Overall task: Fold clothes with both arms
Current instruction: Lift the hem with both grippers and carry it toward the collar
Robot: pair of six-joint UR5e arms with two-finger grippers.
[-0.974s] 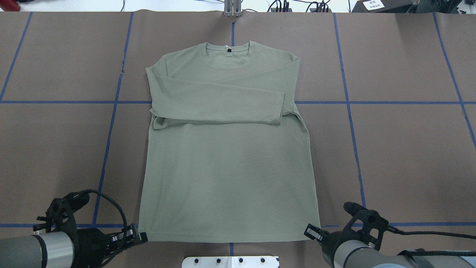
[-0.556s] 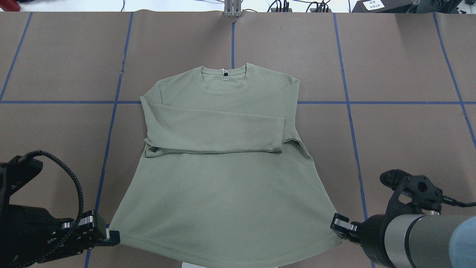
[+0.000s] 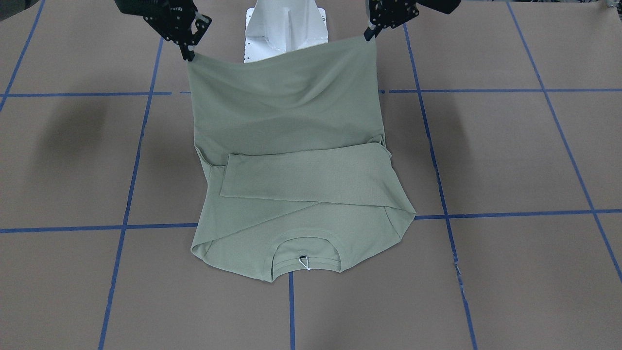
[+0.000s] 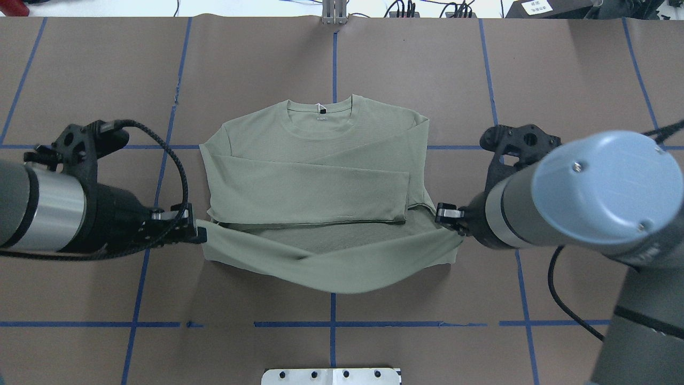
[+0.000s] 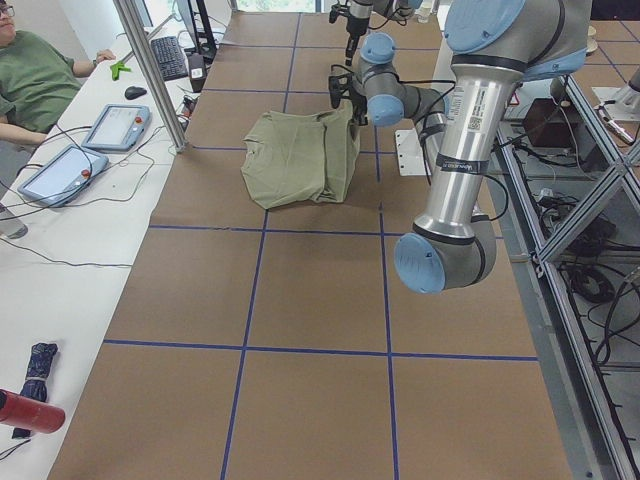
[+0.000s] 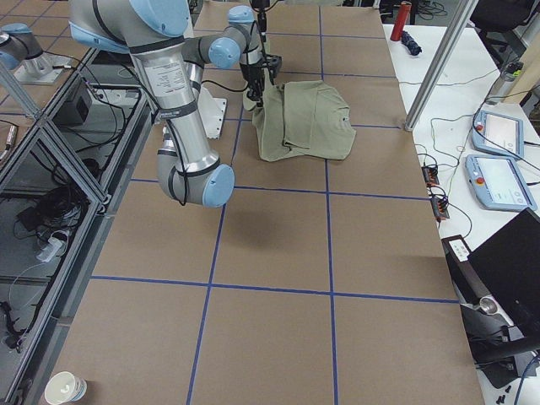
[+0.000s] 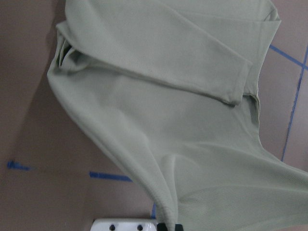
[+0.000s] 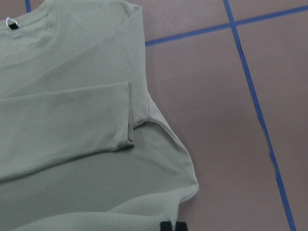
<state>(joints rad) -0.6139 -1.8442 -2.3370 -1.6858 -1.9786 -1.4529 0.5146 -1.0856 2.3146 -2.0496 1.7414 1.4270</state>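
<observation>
My left fingers (image 4: 199,233) and right fingers (image 4: 443,213) each pinch a corner of the shirt (image 4: 315,160), raised off the tabletop (image 4: 561,80). The hem (image 4: 331,278) sags between them; the collar (image 4: 319,115) end lies flat.

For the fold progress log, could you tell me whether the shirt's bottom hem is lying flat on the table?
No, the left gripper and right gripper hold the hem's corners raised above the table.
</observation>
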